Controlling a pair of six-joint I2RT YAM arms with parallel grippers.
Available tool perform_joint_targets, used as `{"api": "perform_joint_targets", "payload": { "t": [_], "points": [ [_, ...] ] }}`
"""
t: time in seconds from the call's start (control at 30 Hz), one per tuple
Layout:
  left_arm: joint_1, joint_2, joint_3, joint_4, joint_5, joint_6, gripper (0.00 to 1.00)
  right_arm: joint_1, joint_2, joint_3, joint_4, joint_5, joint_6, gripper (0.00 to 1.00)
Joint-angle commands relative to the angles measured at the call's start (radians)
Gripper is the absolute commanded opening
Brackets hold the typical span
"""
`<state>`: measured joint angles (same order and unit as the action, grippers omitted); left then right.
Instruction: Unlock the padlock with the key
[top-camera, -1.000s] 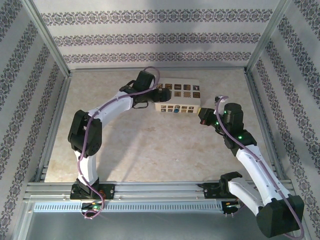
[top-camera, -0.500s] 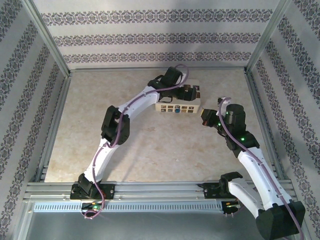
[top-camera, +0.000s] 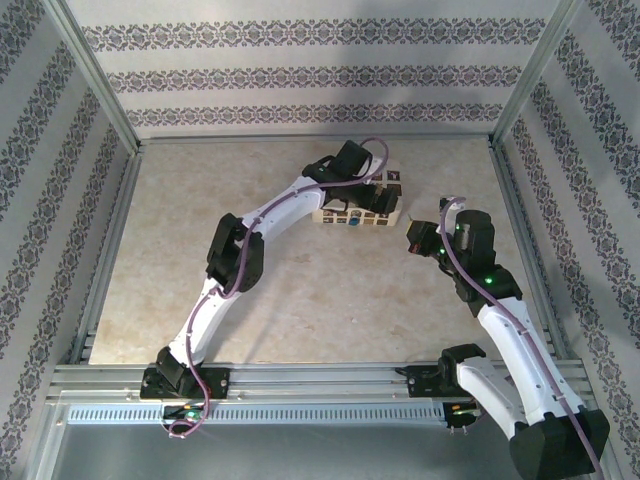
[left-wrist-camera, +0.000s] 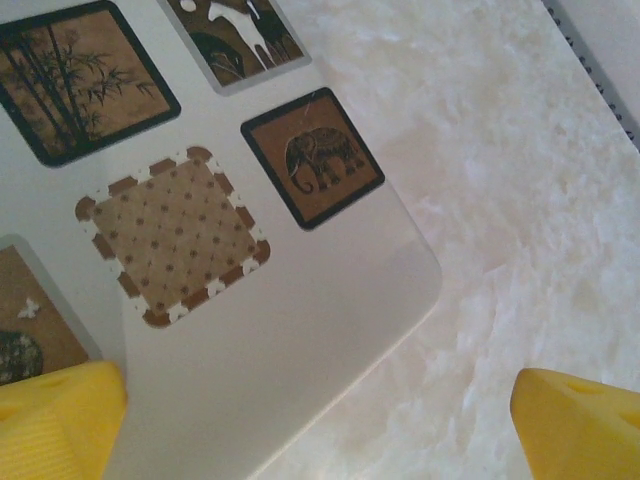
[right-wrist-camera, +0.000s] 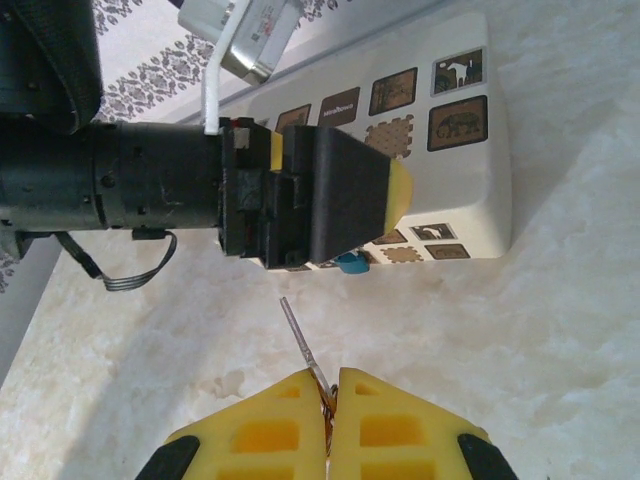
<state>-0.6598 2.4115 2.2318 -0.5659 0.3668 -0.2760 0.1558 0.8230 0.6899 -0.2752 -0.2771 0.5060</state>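
A white block (top-camera: 340, 212) covered in small picture tiles lies at the back of the table; in the right wrist view the block (right-wrist-camera: 470, 190) has a small blue piece (right-wrist-camera: 350, 262) on its near side. No padlock shackle can be made out. My left gripper (top-camera: 385, 198) hovers over the block's right end, open, with its yellow fingertips (left-wrist-camera: 55, 415) wide apart: one over the block (left-wrist-camera: 300, 330), one over bare table. My right gripper (top-camera: 416, 240) sits just right of the block, shut on the key (right-wrist-camera: 300, 335). The thin blade points past the left of the blue piece, well away from it.
The left arm's black wrist and cable (right-wrist-camera: 110, 190) hang over the block's left part, close above the key's path. Metal frame rails (top-camera: 300, 380) edge the marbled table (top-camera: 300, 290), with patterned walls on three sides.
My left arm has swung right, from the block's left end to over its right end. The right gripper with the key has barely shifted.
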Motion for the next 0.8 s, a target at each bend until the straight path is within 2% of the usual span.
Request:
{"api": "perform_joint_targets", "payload": {
  "t": [0.0,0.17,0.3,0.77],
  "points": [
    [-0.017,-0.091,-0.167,-0.042,0.011,0.029,0.99,-0.013,0.011,0.034,-0.02,-0.01,-0.021,0.0],
    [-0.015,-0.25,-0.419,0.077,-0.015,0.01,0.99,-0.018,0.032,0.033,-0.016,-0.022,-0.023,0.0],
    [-0.015,-0.326,-0.544,0.12,-0.03,-0.004,0.99,-0.018,0.053,0.037,-0.005,-0.042,-0.022,0.0],
    [0.066,-0.478,-0.74,0.158,-0.076,-0.03,1.0,0.003,0.196,0.048,0.1,-0.191,0.03,0.0]
  ]
}}
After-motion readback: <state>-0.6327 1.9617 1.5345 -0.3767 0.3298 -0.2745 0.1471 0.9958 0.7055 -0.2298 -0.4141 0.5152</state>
